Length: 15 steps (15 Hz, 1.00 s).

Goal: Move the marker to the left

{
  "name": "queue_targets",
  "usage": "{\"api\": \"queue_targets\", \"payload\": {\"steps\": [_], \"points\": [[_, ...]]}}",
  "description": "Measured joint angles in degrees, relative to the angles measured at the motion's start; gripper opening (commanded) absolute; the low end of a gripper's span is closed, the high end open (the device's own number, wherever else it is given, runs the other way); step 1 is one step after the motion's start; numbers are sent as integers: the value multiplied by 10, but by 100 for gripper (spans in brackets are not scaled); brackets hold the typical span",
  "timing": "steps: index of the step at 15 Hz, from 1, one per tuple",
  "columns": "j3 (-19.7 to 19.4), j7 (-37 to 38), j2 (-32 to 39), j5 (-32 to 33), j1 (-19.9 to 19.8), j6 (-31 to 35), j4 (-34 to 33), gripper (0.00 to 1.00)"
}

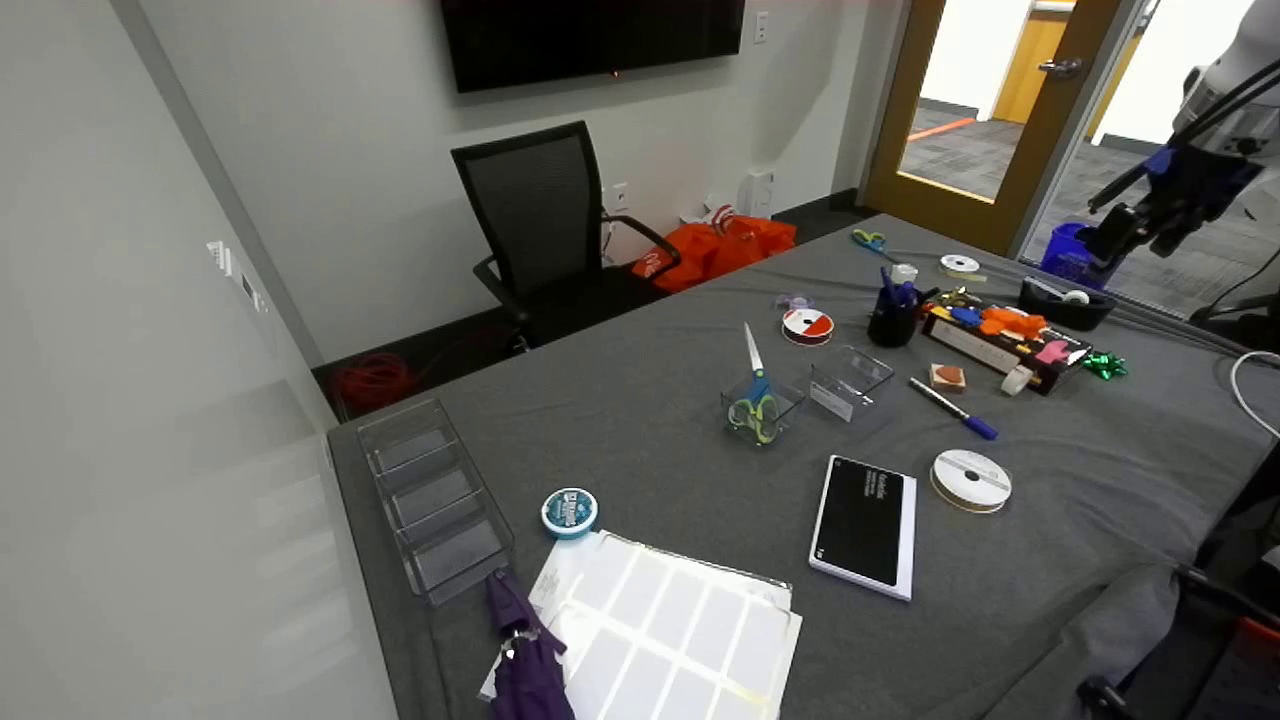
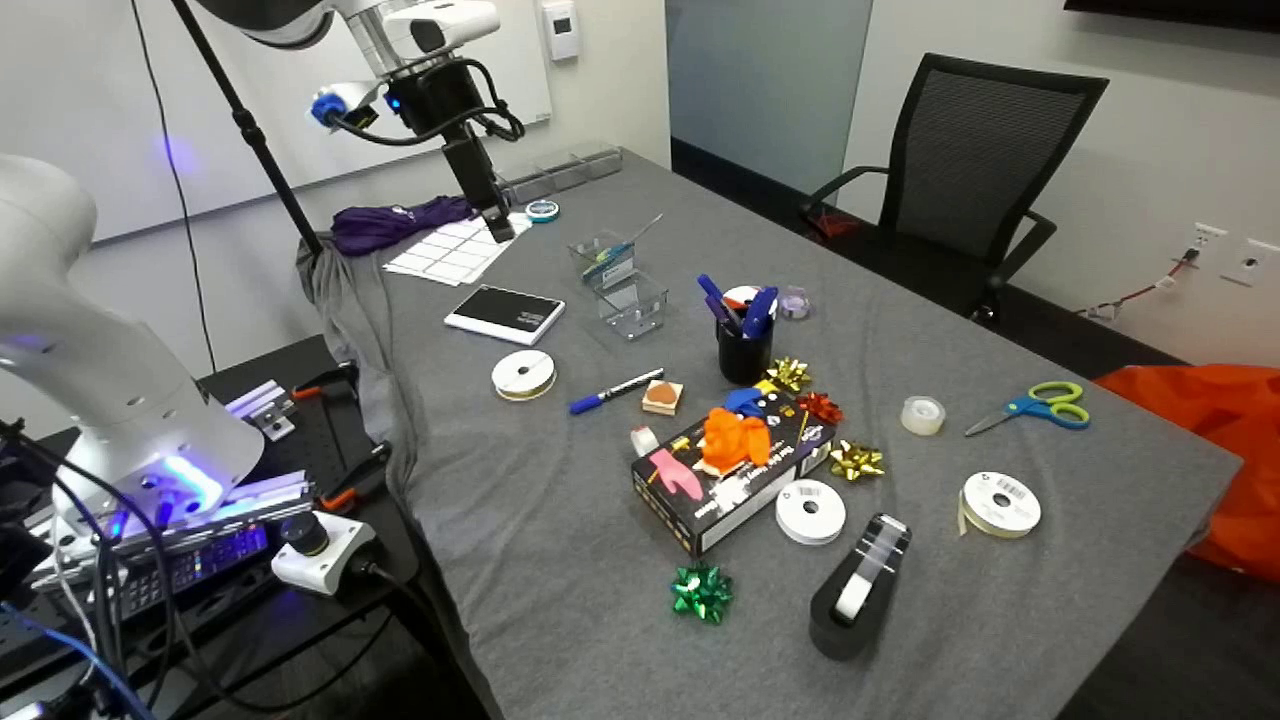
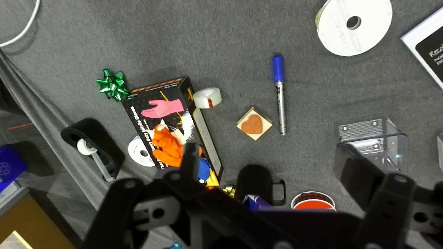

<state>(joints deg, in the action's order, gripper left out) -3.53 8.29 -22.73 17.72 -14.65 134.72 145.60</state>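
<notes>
The marker (image 3: pixel 279 93) has a blue cap and a slim silver-grey barrel with dark print. It lies flat on the grey cloth and also shows in both exterior views (image 1: pixel 953 408) (image 2: pixel 617 391). In the wrist view the cap points to the top of the picture, and the marker lies beyond the fingertips, apart from them. My gripper (image 3: pixel 270 157) is open and empty, its black fingers wide apart. In both exterior views the gripper (image 1: pixel 1130 245) (image 2: pixel 500 228) hangs well above the table, not touching anything.
A wooden heart stamp (image 3: pixel 254 123) lies beside the marker. A white ribbon roll (image 1: pixel 970 480) and black-covered notebook (image 1: pixel 866 525) lie nearby. A black mug of pens (image 2: pixel 745 355), a glove box (image 2: pixel 735 470) and clear trays (image 2: pixel 632 304) stand around it. A black tape dispenser (image 2: pixel 860 590) stands farther off.
</notes>
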Motion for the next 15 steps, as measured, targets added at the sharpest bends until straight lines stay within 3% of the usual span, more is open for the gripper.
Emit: {"api": "queue_targets", "payload": {"steps": [15], "points": [[3,6,8,0,3,-4,-2,100]]}}
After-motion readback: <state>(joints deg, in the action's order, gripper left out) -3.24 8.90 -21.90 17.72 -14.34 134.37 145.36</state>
